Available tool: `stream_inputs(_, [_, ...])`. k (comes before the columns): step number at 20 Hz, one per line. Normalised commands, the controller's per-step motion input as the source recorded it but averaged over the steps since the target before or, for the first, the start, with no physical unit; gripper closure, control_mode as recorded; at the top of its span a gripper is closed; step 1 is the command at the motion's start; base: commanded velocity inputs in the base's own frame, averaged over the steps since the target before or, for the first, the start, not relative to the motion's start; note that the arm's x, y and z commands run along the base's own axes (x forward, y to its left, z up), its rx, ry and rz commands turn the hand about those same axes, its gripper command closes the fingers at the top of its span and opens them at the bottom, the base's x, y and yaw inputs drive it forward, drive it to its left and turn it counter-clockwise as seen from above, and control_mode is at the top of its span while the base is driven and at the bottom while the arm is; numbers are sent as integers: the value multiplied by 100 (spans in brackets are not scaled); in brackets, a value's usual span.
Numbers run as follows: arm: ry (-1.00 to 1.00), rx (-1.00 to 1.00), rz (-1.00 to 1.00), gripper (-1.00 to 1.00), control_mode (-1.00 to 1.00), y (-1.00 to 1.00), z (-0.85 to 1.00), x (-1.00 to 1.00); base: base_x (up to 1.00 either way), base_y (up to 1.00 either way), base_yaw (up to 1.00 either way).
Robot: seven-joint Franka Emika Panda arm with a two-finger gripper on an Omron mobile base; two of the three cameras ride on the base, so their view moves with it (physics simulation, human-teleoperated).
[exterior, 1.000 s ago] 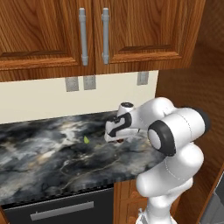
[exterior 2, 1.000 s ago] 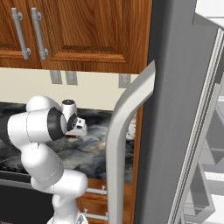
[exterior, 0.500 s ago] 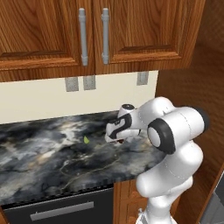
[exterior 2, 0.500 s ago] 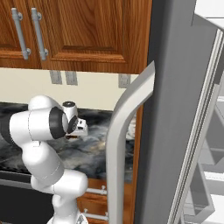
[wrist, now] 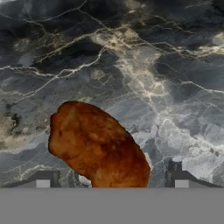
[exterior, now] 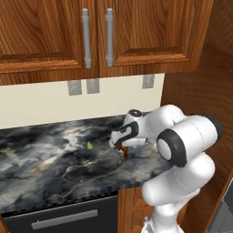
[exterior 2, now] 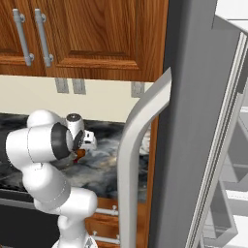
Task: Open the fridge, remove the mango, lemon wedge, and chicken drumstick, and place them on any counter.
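No legible text, label, brand, number or sign appears on any surface; faint marks, if present, are too small to read.

- Counter (exterior: 41,173): wide bare stone at 9 o'clock of gripper (exterior: 124,148); only lemon wedge (exterior: 89,145) sits there, well apart.
- Hand view: chicken drumstick (wrist: 98,148) fills the gap btwn the 2 tips, stone beyond it bare.
- 12 o'clock: wall cabinets (exterior: 98,36) overhang, open air btwn.
- 3 o'clock: wood side panel (exterior: 200,95), then open fridge (exterior 2: 193,121) door w/ handle (exterior 2: 133,160) block the way.
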Motion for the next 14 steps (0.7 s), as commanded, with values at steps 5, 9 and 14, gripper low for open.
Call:
stream_inputs(5, [-1, 22, -3, -100, -100, -2, 52, -3, 0, 0, 0])
stream_inputs(9, [-1, 10, -4, -100, -100, 1, 46, -17, 0, 0, 0])
stream_inputs(14, [-1, 0, -8, -100, -100, 5, 50, -40, 0, 0, 0])
